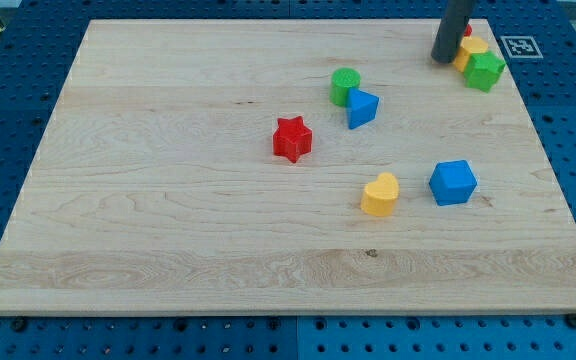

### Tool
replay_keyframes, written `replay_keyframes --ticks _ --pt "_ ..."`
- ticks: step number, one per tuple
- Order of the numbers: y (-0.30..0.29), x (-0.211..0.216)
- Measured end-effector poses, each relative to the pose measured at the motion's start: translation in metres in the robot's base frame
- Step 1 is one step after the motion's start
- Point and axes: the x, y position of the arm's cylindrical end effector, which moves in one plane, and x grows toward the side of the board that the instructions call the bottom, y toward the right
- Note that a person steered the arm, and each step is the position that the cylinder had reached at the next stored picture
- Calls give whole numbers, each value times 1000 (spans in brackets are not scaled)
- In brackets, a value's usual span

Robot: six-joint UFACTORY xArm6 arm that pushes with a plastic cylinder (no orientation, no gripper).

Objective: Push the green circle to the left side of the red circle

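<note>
The green circle (345,85) lies on the wooden board (168,200), above the middle, touching or nearly touching a blue triangle (362,108) at its lower right. A red block (467,30), mostly hidden behind the rod, shows at the view's top right; its shape cannot be made out. My tip (442,58) rests on the board just left of that red block and of a yellow block (471,50), far to the right of the green circle.
A green block (485,70) sits against the yellow block at the top right. A red star (292,139) lies near the centre. A yellow heart (380,194) and a blue cube (453,183) lie at the lower right.
</note>
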Motion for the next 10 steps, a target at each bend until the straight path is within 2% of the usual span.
replay_keyframes --ticks 1,2,4,5,6,8,9,10 --pt "-5 0" --pt "-55 0" --pt "-208 5" --pt "-226 46" --pt "-207 74" --pt "-137 56" --pt "-135 62" --pt "-121 88"
